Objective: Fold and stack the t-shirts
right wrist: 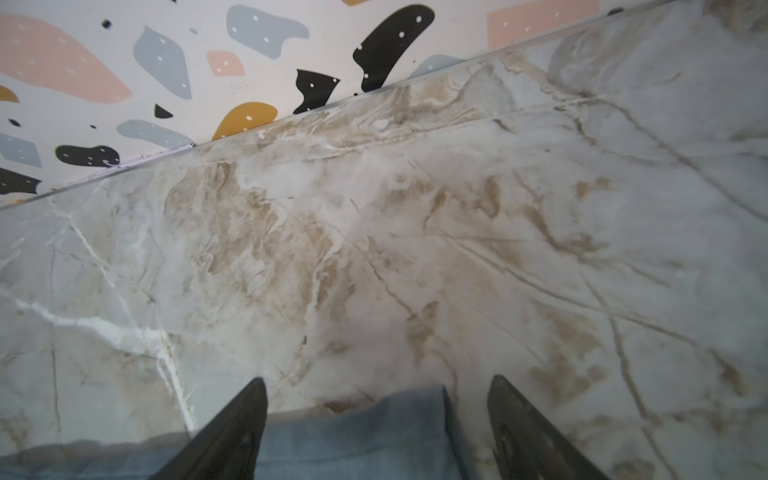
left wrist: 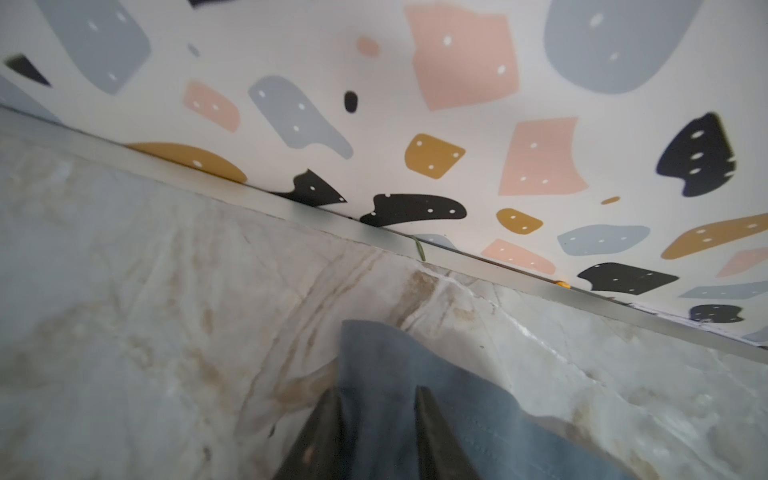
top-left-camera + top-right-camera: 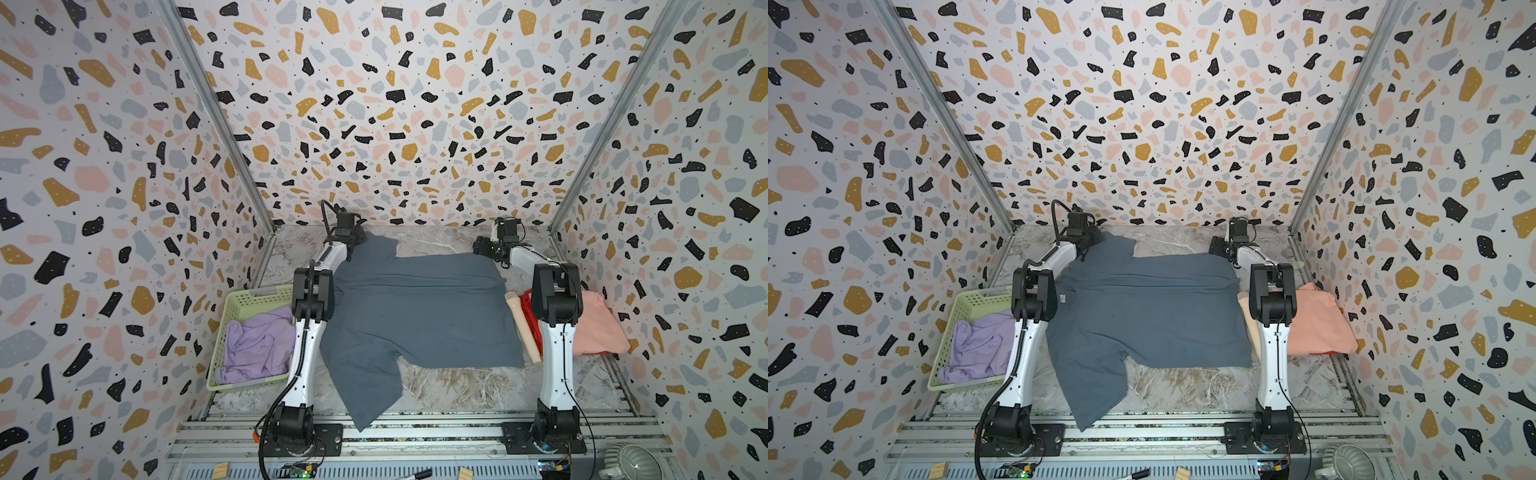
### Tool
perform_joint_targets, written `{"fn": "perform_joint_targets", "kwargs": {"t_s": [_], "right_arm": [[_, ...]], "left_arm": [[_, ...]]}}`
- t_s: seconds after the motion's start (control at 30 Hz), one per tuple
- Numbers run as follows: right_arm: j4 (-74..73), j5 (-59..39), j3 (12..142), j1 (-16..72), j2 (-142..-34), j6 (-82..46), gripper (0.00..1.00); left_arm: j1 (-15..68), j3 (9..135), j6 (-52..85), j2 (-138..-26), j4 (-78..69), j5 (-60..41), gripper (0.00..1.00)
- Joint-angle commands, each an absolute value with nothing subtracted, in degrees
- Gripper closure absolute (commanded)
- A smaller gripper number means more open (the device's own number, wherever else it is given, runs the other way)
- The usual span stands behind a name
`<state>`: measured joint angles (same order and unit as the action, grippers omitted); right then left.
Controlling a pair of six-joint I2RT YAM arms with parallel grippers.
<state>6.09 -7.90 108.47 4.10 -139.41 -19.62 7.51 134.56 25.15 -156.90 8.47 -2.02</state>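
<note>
Grip check: my left gripper [image 2: 376,390] is still closing on a fold of the slate blue-grey soft cloth t-shirt [image 3: 415,316], w/ fabric filling the narrow gap btw my two black fingers [image 2: 320,432]. In both top views that corner, approx 11 o'clock on the shirt, still lies on the grey-and-tan marble-pattern tabletop [image 3: 436,386]. My right gripper [image 1: 378,379] is released, jaws spread wide. It straddles the shirt's far edge at approx 1 o'clock, where the cloth lies flat btw the fingers, unpinched. Can't tell whether my tips touch the table there. The rest of the blue-grey shirt is spread over the table centre, mostly flat w/ a few long creases. One sleeve trails toward approx 7 o'clock and its tip overhangs the metal rails [image 3: 415,432] at the front. A small white neck label [image 3: 1062,298] shows at the shirt's 9 o'clock side, just beside my left arm. At approx 8 o'clock a crumpled lilac t-shirt [image 3: 257,345] lies inside the pale green plastic lattice basket [image 3: 249,296]. At 3 o'clock a folded salmon pink t-shirt [image 3: 598,328] lies on a red t-shirt [image 3: 527,313], both partly behind my right arm. A cream cylinder [image 3: 521,328] lies btw the red cloth and the blue-grey shirt's 3 o'clock edge.
</note>
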Motion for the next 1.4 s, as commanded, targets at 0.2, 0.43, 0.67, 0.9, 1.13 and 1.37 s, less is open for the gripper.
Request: {"fn": "perform_joint_targets", "kwargs": {"t_s": [0.2, 0.43, 0.67, 0.9, 1.13, 1.37], "right_arm": [[17.8, -5.8, 115.3, 5.4, -144.3, -21.2, 0.81], [10.6, -5.3, 112.4, 5.1, -138.7, -19.5, 1.0], [3.6, -4.4, 108.6, 5.1, -131.7, -17.5, 1.0], [2.4, -3.4, 103.7, 5.1, -128.2, -17.3, 1.0], [12.6, 4.2, 111.1, 4.4, -133.0, -18.3, 0.39], [17.2, 6.0, 117.9, 4.2, -140.4, -17.6, 0.35]], "left_arm": [[7.4, 133.8, 25.8, -156.5, 5.1, -3.8, 1.0], [7.3, 130.8, 25.3, -152.9, 0.8, -5.6, 1.0], [6.7, 128.3, 24.5, -148.1, -1.3, -6.1, 1.0], [6.3, 125.3, 24.2, -145.4, -2.5, -6.5, 1.0], [6.3, 125.5, 24.5, -145.4, -2.5, -7.6, 1.0], [6.3, 125.3, 24.8, -145.3, -2.8, -8.3, 1.0]]}}
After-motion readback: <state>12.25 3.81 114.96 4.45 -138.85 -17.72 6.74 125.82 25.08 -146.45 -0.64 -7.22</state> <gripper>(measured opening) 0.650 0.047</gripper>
